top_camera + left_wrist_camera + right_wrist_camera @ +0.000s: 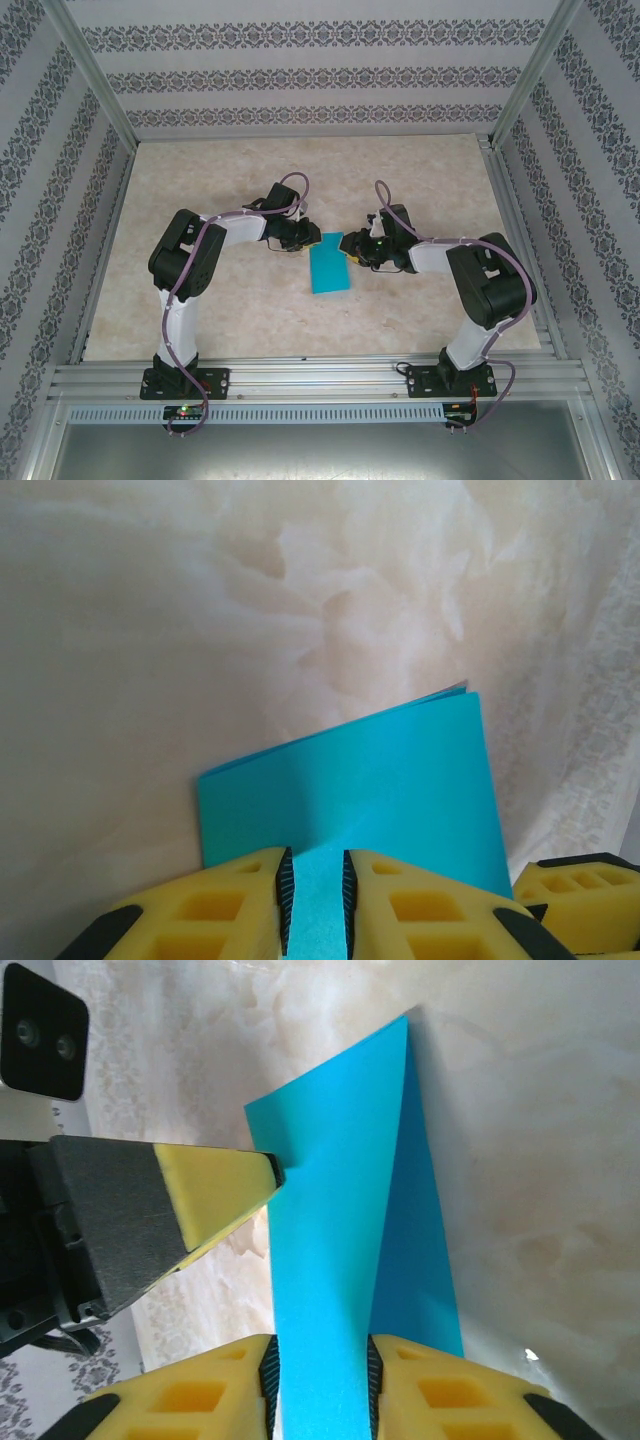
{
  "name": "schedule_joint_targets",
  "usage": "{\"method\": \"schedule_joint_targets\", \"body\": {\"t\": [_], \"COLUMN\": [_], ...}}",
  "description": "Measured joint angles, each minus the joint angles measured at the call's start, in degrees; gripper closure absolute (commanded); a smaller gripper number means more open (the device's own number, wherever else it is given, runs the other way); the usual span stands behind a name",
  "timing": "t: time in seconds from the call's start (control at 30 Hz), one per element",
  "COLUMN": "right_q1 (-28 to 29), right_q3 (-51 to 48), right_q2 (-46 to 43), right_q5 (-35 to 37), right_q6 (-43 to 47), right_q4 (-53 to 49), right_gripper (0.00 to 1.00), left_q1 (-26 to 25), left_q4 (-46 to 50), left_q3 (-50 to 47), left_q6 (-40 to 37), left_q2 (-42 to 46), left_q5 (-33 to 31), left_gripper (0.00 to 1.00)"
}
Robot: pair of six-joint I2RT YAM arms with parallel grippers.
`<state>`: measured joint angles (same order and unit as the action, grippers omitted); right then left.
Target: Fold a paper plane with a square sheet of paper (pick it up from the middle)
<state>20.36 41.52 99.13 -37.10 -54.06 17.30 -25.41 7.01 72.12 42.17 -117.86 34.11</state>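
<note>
The left arm (pixel 180 322) and right arm (pixel 463 347) wore white shells between bulky black joint housings. Each was bolted down on a black base plate (pixel 185 381), with a lilac cable (pixel 383 192) looping along it. The left claw (pixel 315 880) and right claw (pixel 320 1365) had yellow fingers (pixel 215 912) with square recesses, black ribbed pads (pixel 285 895) and black rear sections.

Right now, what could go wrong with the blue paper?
1. The folded sheet of paper shows a back layer peeking past its top edge, so a crease pressed now may come out crooked.
2. A left fingertip rests right at the paper's edge, so the paper could slide or crumple there.
3. The left jaws and right jaws sit close together over the paper, so they might bump.
</note>
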Motion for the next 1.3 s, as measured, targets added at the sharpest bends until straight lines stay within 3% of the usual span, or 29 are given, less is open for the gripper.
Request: {"method": "schedule_joint_targets", "body": {"t": [0.3, 0.63, 0.83, 1.1, 1.3], "right_q1": [0.0, 0.1, 1.3, 4.9, 5.7], "right_q3": [0.2, 0.3, 0.3, 0.3, 0.4], "right_q2": [3.8, 4.5, 5.7, 6.0, 5.9], "right_q5": [-2.4, -1.5, 0.2, 5.5, 7.1], "right_q6": [-2.0, -4.2, -5.9, -11.4, -13.9], "right_q4": [3.2, 3.5, 3.8, 5.7, 6.4], "right_gripper": [0.67, 0.86, 0.90, 0.89, 0.81], "left_q1": [0.0, 0.0, 0.0, -0.8, -7.6], "left_q4": [0.0, 1.5, 4.7, 6.8, 9.7], "left_q3": [0.0, -0.3, -0.9, -4.7, -10.2], "left_q6": [-0.4, -1.6, -3.8, -9.7, -17.3], "left_q2": [0.1, 1.2, 5.4, 15.9, 23.6], "left_q5": [0.0, -0.1, -1.0, -2.7, -8.0], "left_gripper": [0.74, 0.70, 0.66, 0.57, 0.48]}}
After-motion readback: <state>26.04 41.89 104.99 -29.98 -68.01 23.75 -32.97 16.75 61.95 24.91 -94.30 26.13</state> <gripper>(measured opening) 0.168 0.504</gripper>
